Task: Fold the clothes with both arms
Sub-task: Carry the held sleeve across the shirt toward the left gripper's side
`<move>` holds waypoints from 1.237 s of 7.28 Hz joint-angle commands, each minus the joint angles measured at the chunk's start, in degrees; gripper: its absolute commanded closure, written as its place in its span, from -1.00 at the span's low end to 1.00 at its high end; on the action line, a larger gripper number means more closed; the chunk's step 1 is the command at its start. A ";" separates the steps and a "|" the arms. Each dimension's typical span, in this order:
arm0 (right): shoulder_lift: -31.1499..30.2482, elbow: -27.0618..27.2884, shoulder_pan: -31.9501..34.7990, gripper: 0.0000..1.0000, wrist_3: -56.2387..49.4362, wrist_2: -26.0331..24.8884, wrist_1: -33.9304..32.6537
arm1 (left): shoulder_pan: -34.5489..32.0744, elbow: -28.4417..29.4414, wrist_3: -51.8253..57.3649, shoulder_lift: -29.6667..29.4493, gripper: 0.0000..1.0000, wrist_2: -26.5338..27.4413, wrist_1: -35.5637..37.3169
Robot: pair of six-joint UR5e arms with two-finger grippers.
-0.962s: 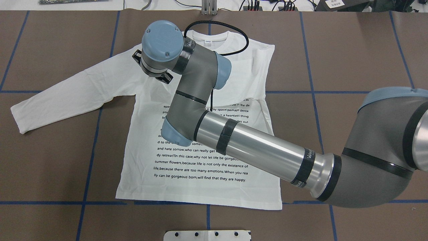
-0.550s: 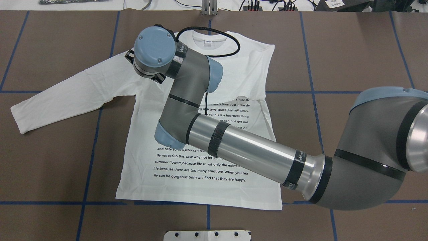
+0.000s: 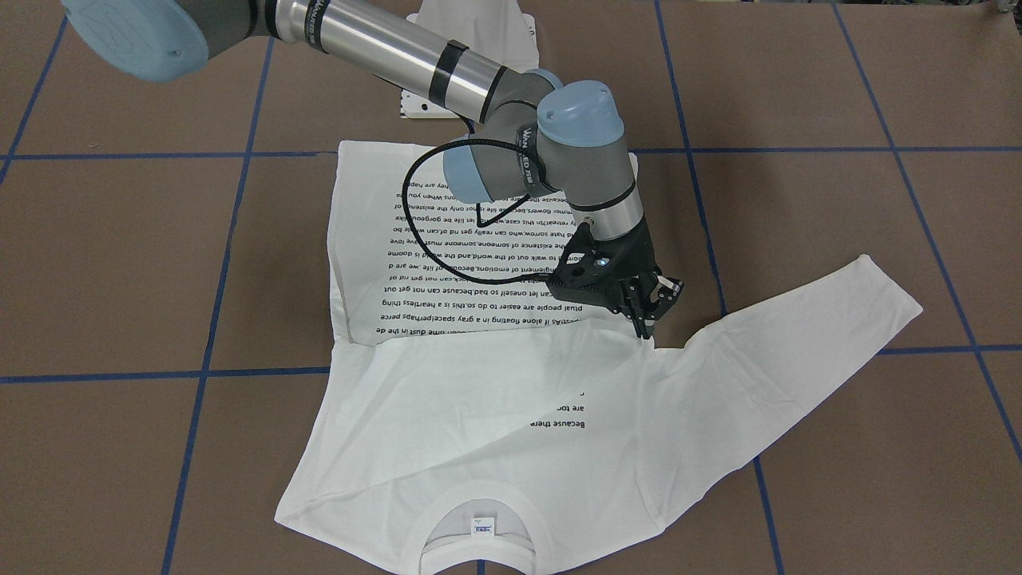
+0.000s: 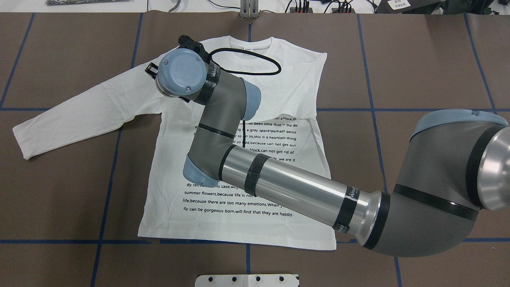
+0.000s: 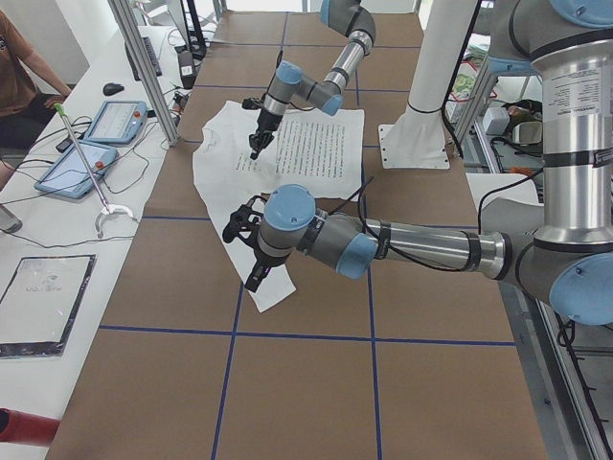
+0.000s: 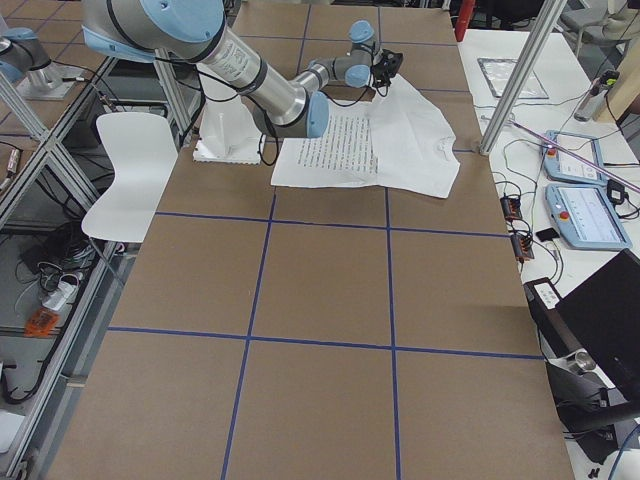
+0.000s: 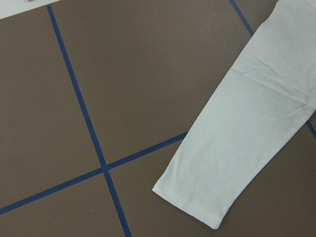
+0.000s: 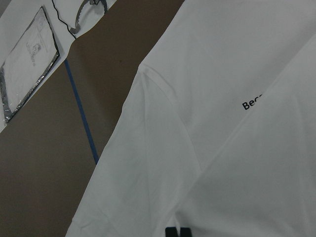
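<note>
Here's the white T-shirt (image 4: 179, 227), lying flat and print up across the middle of the table (image 4: 418, 59). Its collar (image 3: 479, 507) is toward the far edge and its hem toward the robot's edge, just short of the white pedestal base (image 4: 247, 280). The sleeve on the robot's right is already folded in across the chest. The left sleeve (image 4: 79, 113) stretches toward the table's left end, with the cuff (image 7: 197, 197) flat on the brown surface.

The right arm reaches across the print, and the right gripper (image 3: 645, 323) points down at the armpit where that long sleeve joins the body. Its wrist view shows the fingertips (image 8: 170, 231) close together over the cloth with a sliver of gap. Whether any fabric is pinched between them, I can't tell. The left gripper (image 5: 251, 273) hangs over the cuff end of the sleeve and shows only in a side view, its fingers wide open.

This reads as the second sleeve fold, with about half the job to go. To do it cleanly, the right should take a firm bite of cloth at the armpit and the left should take the cuff square on its edge. Both then need to lift together, only just clear of the surface. Carrying the sleeve taut across the chest should give a crease parallel to the side seam. The body mustn't drag, and the folded sleeve mustn't be disturbed.
</note>
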 commanded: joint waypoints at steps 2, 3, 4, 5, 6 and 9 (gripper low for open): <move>0.08 -0.83 -0.09 -0.41 0.11 -2.57 2.45 | 0.00 0.00 -0.43 -0.09 -1.00 -0.18 0.17; 0.26 -0.92 -0.09 -0.74 0.81 -2.66 2.64 | 0.09 0.35 -3.14 -0.09 -1.00 -3.92 0.26; 1.13 -0.75 -0.09 -0.75 2.90 -2.75 2.64 | 0.09 0.18 -5.16 0.00 -1.00 -4.65 0.09; 1.23 -0.40 -0.01 -0.90 6.40 -2.83 2.64 | 0.26 0.09 -5.10 -0.17 -1.00 -4.66 -0.17; -0.34 1.96 0.95 -0.97 8.27 -2.66 2.12 | 1.31 0.43 -9.62 -0.26 -1.00 -4.40 -0.44; -20.96 29.00 5.42 -0.91 8.55 5.46 -9.28 | 8.42 7.00 -18.63 -3.07 -1.00 -2.13 -4.71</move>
